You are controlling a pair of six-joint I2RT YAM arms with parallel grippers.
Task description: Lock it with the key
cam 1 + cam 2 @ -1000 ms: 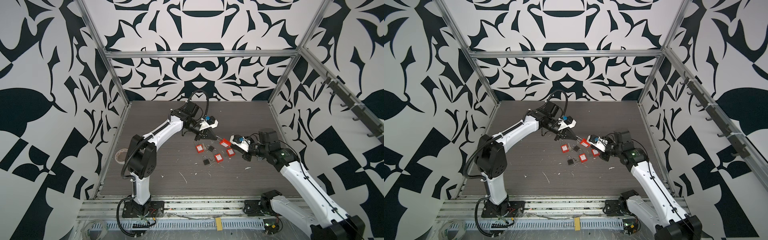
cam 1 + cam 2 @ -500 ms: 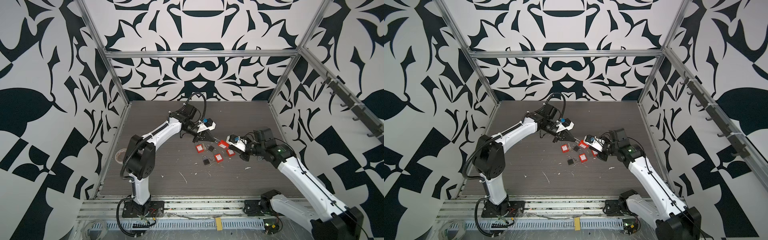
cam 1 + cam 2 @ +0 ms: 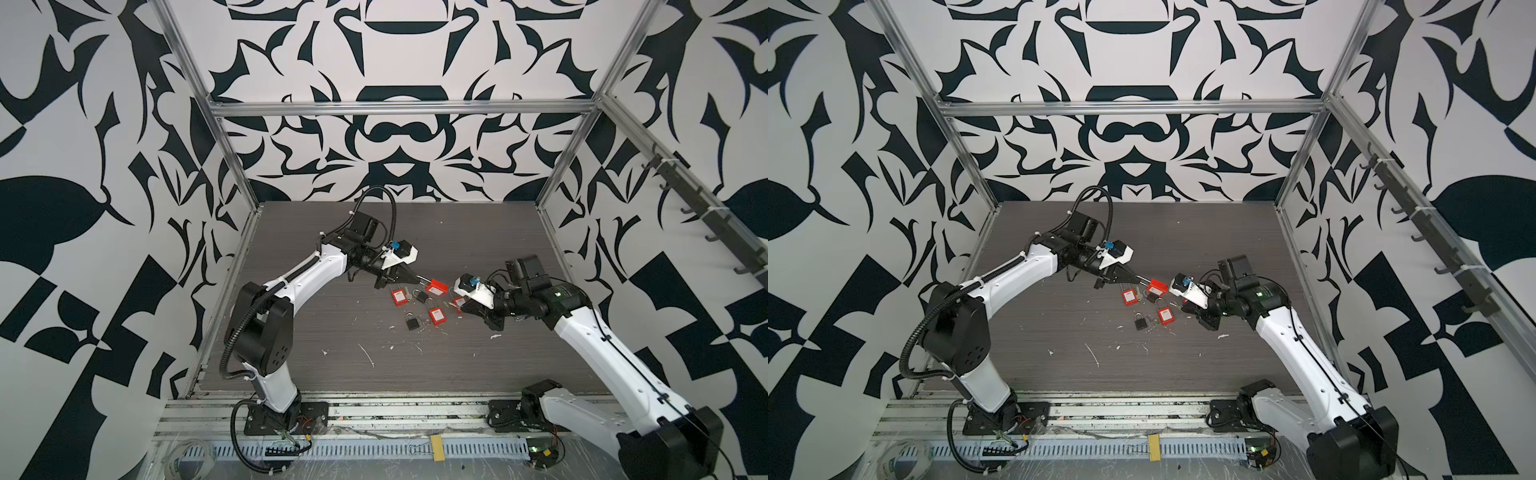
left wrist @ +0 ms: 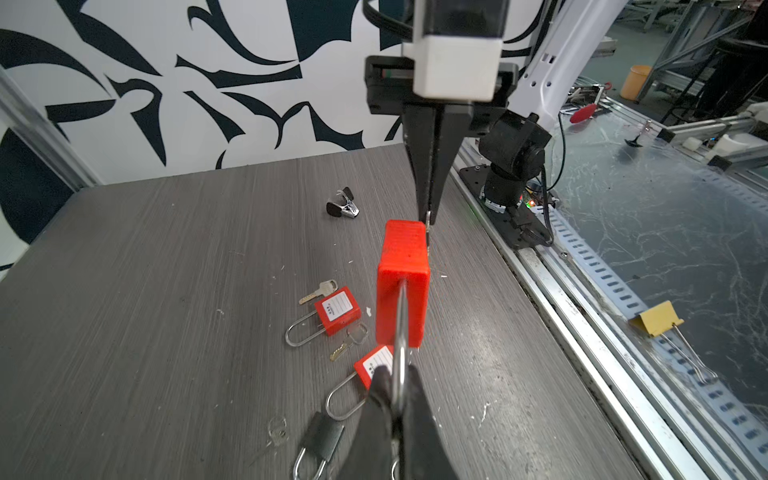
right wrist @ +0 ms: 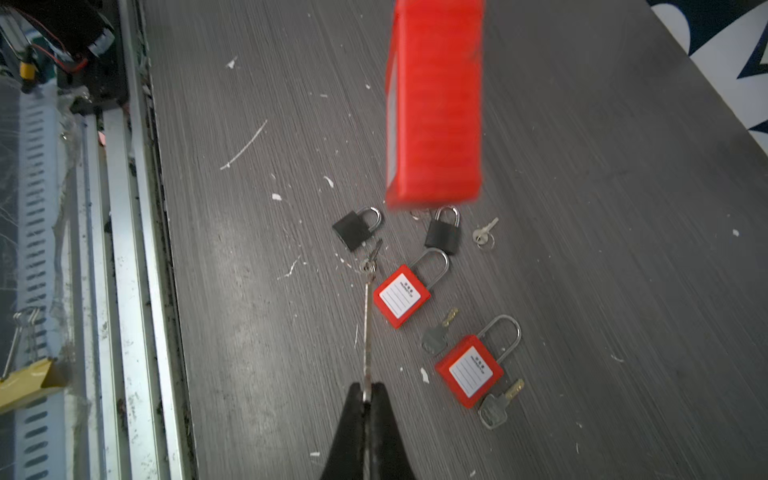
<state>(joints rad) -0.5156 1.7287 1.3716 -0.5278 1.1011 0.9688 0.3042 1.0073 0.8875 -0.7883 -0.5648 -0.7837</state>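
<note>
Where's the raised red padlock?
The raised red padlock is mid-table in both top views, shackle in the left hand, right hand holding a key near its base.

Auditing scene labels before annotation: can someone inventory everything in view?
held padlock: 1, red, in the air, hanging by its shackle
held key: 1, silver, tip near the held padlock's base
red padlocks: 3, red, lying mid-table
black padlocks: 2, black, among the red ones
loose keys: at least 4, silver, beside the padlocks
staple remover, by its look: 1, black and chrome, on the table apart from the cluster
binder clip: 1, yellow, front rail
scraps: many, white, scattered on the table
table: 1, dark grey woodgrain
left hand: 1, black, shut on the shackle
right hand: 1, black, shut on the key
</note>
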